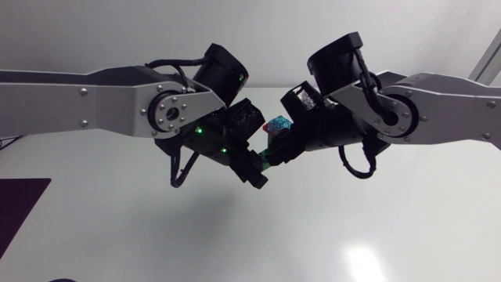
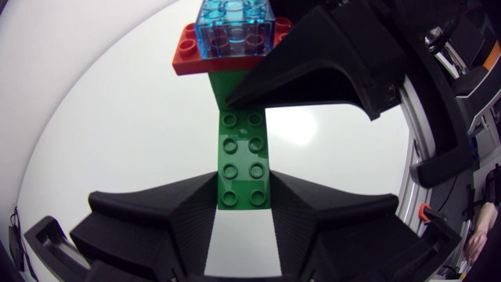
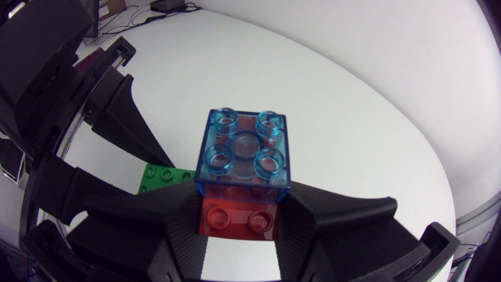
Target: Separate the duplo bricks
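Note:
Both arms meet above the middle of the table, holding one stack of bricks in the air between them. My left gripper [image 2: 244, 194] is shut on the near end of a long green brick [image 2: 244, 160]. At the green brick's far end a red brick [image 2: 223, 56] sits crosswise, with a clear blue brick [image 2: 235, 25] on top of it. My right gripper [image 3: 239, 223] is shut on the red brick [image 3: 239, 215], and the blue brick [image 3: 243, 153] stands just ahead of its fingers. The green brick [image 3: 163, 177] shows beside them. From above, only a bit of the stack [image 1: 275, 128] shows between the grippers.
The white table [image 1: 352, 227] lies below both arms. A dark purple mat [image 1: 19, 207] lies at its left edge.

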`<act>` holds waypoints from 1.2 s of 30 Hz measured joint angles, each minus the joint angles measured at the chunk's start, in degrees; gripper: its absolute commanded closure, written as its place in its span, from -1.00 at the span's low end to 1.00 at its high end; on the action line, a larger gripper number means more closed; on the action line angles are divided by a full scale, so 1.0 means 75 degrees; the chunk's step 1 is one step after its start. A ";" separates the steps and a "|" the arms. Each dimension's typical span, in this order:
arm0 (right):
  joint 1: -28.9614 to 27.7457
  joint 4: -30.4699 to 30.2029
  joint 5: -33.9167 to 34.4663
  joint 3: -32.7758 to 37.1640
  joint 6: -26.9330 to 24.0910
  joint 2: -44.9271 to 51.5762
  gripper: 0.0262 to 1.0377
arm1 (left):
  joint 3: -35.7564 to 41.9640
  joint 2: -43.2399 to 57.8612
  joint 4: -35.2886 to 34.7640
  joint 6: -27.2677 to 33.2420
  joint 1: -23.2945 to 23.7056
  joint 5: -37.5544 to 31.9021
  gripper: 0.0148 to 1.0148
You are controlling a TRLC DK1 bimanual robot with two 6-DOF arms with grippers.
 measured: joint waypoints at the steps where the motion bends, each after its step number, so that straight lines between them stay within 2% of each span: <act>1: -0.0082 -0.0006 -0.0169 0.0000 0.0038 0.0000 0.57 | -0.0003 0.0000 0.0000 -0.0006 -0.0020 -0.0015 0.47; 6: -0.0577 -0.0070 -0.1314 0.0000 0.0137 -0.0003 0.57 | -0.0111 0.0000 0.0061 0.0189 -0.0079 -0.0076 0.47; 9: -0.0720 -0.0093 -0.1658 0.0000 0.0137 -0.0003 0.57 | -0.0201 0.0003 0.0067 0.0286 -0.0085 -0.0055 0.46; 14: -0.0918 -0.0093 -0.1655 0.0000 0.0137 -0.0117 0.56 | -0.0347 0.0000 0.0157 0.0481 0.0070 -0.0058 0.46; 23: -0.1183 -0.0076 -0.1629 -0.0326 -0.0026 -0.0845 0.55 | -0.0615 0.0522 0.0353 0.1040 0.1003 -0.0146 0.45; 36: -0.1183 -0.0079 -0.1638 -0.0845 -0.0303 -0.1396 0.54 | -0.0784 0.1352 0.0367 0.1151 0.1000 -0.0198 0.41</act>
